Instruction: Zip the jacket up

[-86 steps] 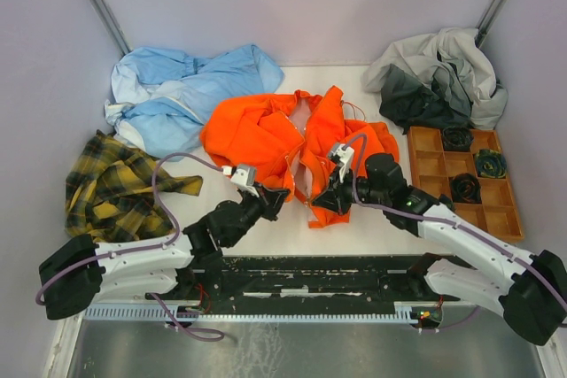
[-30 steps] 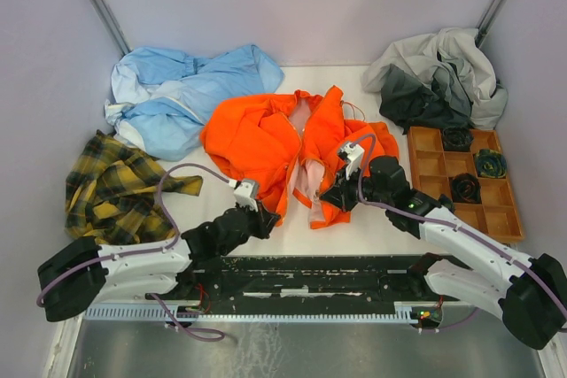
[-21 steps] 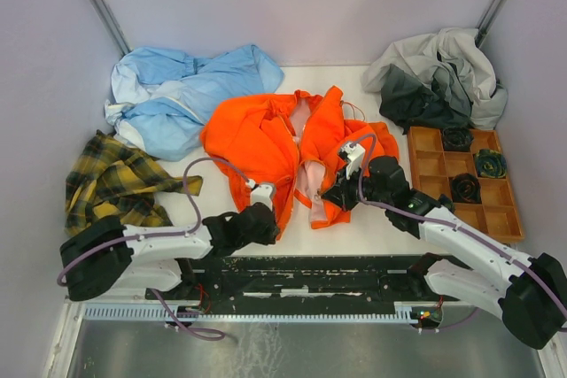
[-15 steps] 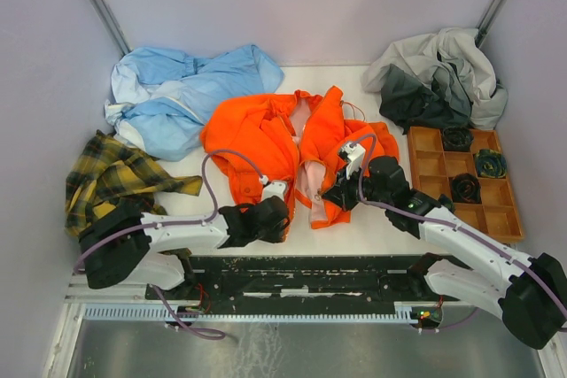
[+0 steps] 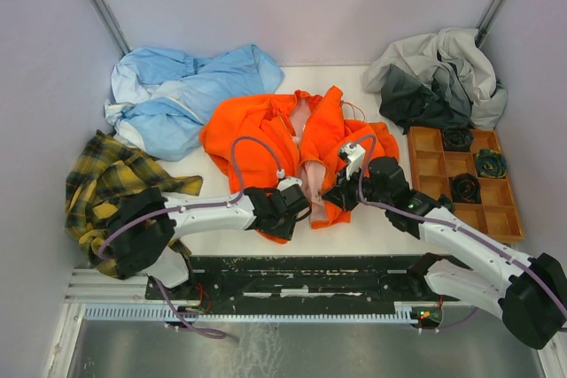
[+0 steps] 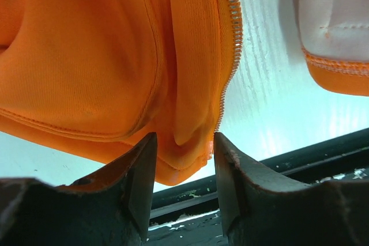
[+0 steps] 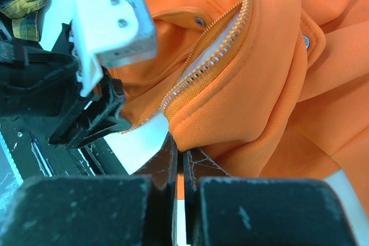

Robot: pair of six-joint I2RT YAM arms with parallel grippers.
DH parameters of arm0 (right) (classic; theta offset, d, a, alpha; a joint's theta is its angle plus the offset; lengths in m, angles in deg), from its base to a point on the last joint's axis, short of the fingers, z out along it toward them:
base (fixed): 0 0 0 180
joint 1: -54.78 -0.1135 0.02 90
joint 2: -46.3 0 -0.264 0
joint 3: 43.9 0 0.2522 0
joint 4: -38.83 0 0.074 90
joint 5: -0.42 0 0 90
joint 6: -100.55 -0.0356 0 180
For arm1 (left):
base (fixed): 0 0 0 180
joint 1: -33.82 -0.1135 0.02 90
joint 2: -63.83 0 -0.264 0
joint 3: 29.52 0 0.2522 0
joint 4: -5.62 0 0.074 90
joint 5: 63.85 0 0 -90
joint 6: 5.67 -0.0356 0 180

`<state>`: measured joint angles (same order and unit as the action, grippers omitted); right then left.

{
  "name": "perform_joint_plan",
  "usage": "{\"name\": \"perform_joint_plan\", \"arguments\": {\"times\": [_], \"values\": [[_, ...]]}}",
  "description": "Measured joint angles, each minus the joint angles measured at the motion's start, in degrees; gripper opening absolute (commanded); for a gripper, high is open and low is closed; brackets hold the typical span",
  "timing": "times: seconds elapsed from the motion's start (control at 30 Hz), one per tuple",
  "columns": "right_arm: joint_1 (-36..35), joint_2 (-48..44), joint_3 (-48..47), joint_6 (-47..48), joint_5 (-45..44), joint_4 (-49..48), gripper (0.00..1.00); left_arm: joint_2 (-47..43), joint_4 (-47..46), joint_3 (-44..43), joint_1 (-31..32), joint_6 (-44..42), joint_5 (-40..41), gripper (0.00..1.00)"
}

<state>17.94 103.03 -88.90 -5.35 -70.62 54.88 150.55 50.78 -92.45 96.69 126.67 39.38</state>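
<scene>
- Here, you work on a white table (image 5: 372, 229) with pale lilac walls (image 5: 310, 6) on three sides.
- The orange jacket (image 5: 257, 135) lies mid-table, front open, pink lining showing.
- Your left gripper (image 6: 184, 142) is spread around the hem beside the zipper (image 6: 229, 44); your right gripper (image 7: 180, 151) is pressed together, pinching the other front panel.
- A blue garment (image 5: 186, 90), plaid shirt (image 5: 106, 179), grey heap (image 5: 438, 73) and wooden tray (image 5: 431, 165) ring the jacket; white surface shows along the near rail.

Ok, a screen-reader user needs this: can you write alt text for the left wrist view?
The left gripper is open, its two dark fingers either side of the bottom corner of an orange jacket, whose light zipper runs up the edge. Beyond are the white table and the jacket's pink lining.
</scene>
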Motion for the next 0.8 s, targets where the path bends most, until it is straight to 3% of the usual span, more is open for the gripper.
{"name": "perform_joint_plan", "arguments": {"times": [0.23, 0.8], "values": [[0.00, -0.66, 0.04, -0.02, 0.00, -0.02, 0.05, 6.43, 6.93, -5.11, 0.00, -2.38, -0.39, 0.50], [0.00, -1.20, 0.22, -0.04, 0.00, 0.02, 0.05, 8.61, 12.85, -8.35, 0.00, -4.70, -2.69, 0.48]]}}
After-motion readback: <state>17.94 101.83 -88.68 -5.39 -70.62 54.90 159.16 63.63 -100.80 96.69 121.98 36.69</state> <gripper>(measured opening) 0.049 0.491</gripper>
